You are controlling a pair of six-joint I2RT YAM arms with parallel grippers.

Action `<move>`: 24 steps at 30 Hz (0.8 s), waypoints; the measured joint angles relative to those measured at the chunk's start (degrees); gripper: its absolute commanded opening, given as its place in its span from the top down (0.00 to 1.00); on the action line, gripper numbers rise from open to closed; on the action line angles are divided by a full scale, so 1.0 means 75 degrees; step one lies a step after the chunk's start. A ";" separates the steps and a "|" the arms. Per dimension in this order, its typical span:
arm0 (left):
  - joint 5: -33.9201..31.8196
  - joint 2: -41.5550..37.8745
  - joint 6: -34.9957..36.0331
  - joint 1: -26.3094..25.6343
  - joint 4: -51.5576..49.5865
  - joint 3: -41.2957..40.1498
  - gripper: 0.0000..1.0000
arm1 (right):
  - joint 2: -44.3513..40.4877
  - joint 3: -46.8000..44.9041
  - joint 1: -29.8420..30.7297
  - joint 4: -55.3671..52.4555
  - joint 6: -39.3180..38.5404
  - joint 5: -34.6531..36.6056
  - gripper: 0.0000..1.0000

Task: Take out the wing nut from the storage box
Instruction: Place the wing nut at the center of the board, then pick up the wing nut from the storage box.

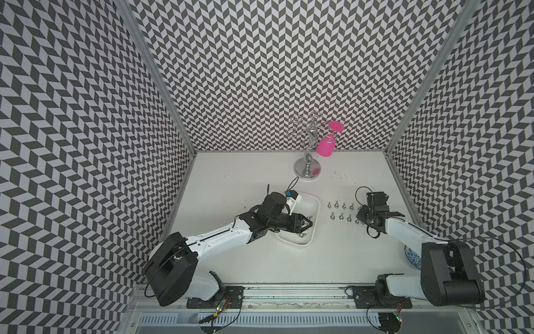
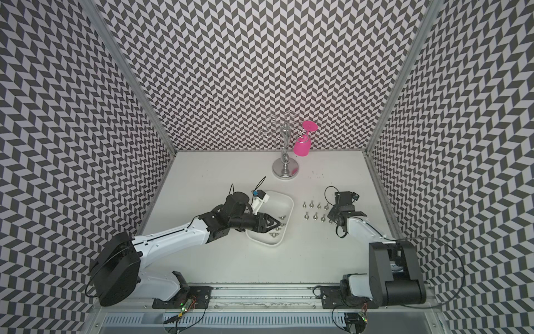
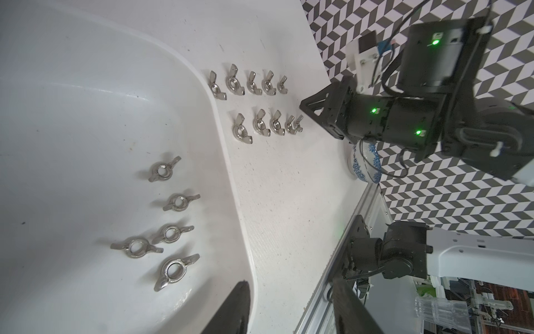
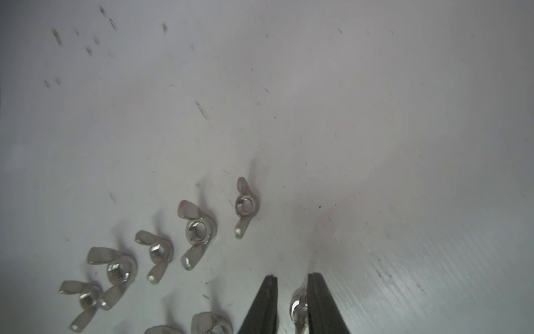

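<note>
The storage box (image 1: 309,202) (image 2: 286,202) is a shallow white tray about the centre of the table. Several steel wing nuts (image 3: 161,172) lie flat in it near its rim (image 3: 220,144). My left gripper (image 1: 310,224) (image 2: 278,223) (image 3: 289,286) hovers over those nuts, open and empty. Two rows of wing nuts (image 1: 344,206) (image 3: 261,124) lie on the table right of the box. My right gripper (image 1: 362,217) (image 4: 292,276) stands at the right end of the rows, jaws open. One wing nut (image 4: 299,306) rests between them against one finger, clear of the other.
A chrome glass stand (image 1: 307,169) with a pink glass (image 1: 326,144) hanging from it is at the back. A blue-patterned bowl (image 1: 411,257) (image 3: 364,162) sits at the right edge under the right arm. Patterned walls close in three sides.
</note>
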 measured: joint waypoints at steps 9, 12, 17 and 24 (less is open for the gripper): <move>0.0035 -0.0793 0.0405 0.1760 -0.0516 -0.0160 0.48 | -0.1233 0.0592 0.2731 0.0108 -0.0755 -0.0297 0.66; 0.0111 -0.1253 0.0522 0.2731 -0.0667 -0.0434 0.48 | -0.0828 0.1125 0.3879 0.0178 -0.1160 -0.0691 0.67; 0.0525 -0.1690 0.0641 0.3908 -0.1023 -0.1005 0.47 | 0.0586 0.2098 0.5135 0.0026 -0.1874 -0.1294 0.62; 0.1128 -0.2034 0.0618 0.4919 -0.1250 -0.1725 0.47 | 0.2107 0.2643 0.5922 -0.0408 -0.2498 -0.1626 0.61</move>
